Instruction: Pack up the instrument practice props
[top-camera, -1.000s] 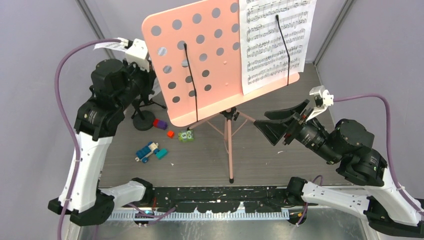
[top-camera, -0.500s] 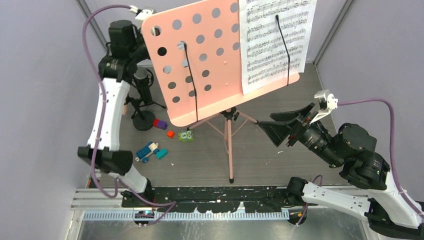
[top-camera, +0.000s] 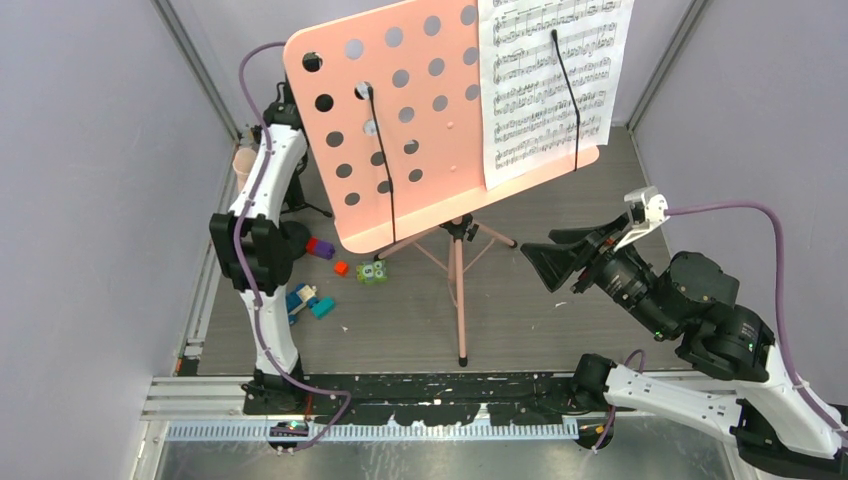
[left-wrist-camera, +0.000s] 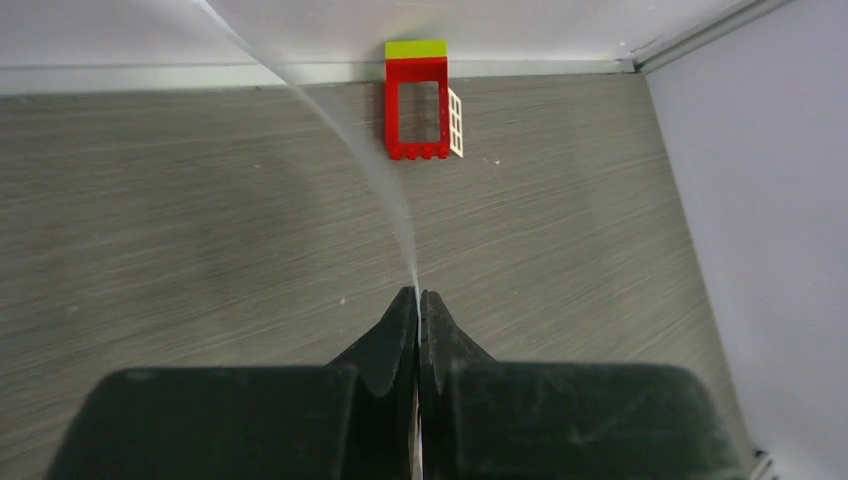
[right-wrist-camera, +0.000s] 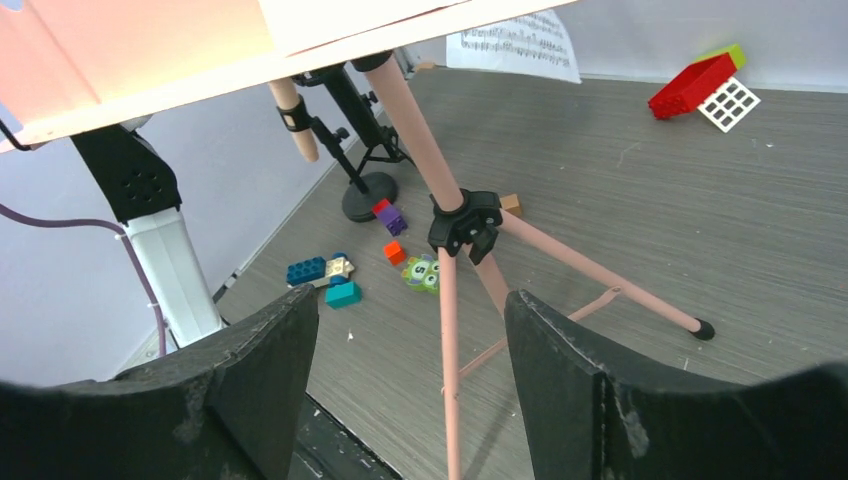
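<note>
Floor: grey wood-grain boards between pale lilac walls, toy blocks (top-camera: 305, 300) scattered left of centre.
Music stand (top-camera: 420, 130): upright mid-floor on 3 legs, with its perforated desk tilted toward the arms.
Sheet on desk (top-camera: 540, 90): 1 page under a black wire arm, on the desk's right half.
Left gripper (left-wrist-camera: 419, 300): pressed together on the edge of a second page (left-wrist-camera: 340, 130), far behind the desk's left side.
Right gripper (right-wrist-camera: 410, 305): jaws apart, empty, aimed at the pole (right-wrist-camera: 415, 135) — near, not touching.
Microphone (right-wrist-camera: 291, 112): on its round base, left of the stand.
Judgement: the right arm is nearer the pole, whose long axis is vertical — a sideways grasp suits.
</note>
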